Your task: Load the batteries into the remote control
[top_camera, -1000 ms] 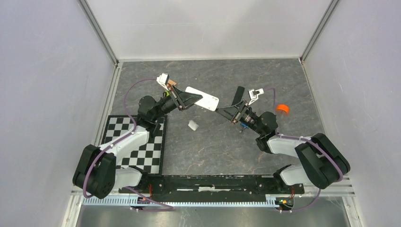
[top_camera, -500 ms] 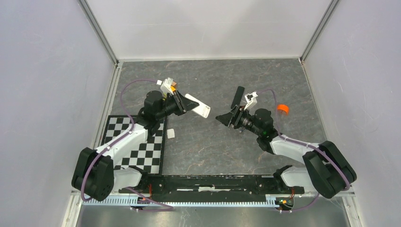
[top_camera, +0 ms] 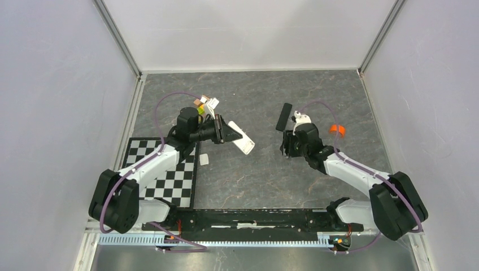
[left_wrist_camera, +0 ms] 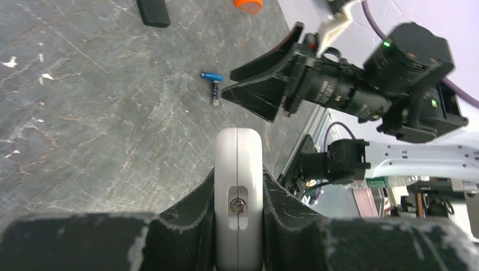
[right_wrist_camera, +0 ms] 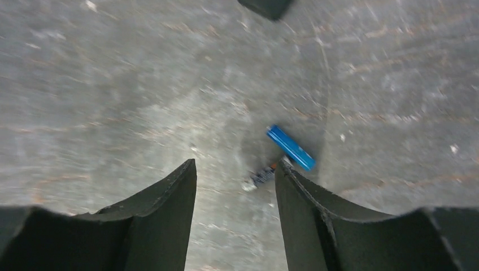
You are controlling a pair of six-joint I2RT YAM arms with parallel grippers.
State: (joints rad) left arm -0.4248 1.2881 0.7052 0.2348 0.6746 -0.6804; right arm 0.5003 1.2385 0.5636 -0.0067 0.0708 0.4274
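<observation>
My left gripper [top_camera: 227, 131] is shut on the white remote control [top_camera: 242, 140] and holds it above the table. In the left wrist view the remote control [left_wrist_camera: 238, 152] stands edge-on between the pads, a small screw showing on its side. The batteries lie on the table at an angle to each other: a bright blue one [right_wrist_camera: 290, 148] and a darker purple one [right_wrist_camera: 262, 176]. My right gripper [right_wrist_camera: 236, 164] points down at them, open. The purple battery lies just inside its right finger; the blue one lies beyond that fingertip. From the left wrist, the right gripper [left_wrist_camera: 227, 86] sits just beside both batteries [left_wrist_camera: 212, 75].
A slim black bar [top_camera: 284, 116] lies behind the right gripper, and an orange round cap [top_camera: 337, 129] to its right. A small white piece [top_camera: 203, 160] rests by the checkerboard mat [top_camera: 169, 180] at the near left. Grey walls enclose the table.
The right gripper has swung from facing the remote to pointing down over the batteries. The left arm lowered the remote. The small white piece now lies farther left, by the mat.
</observation>
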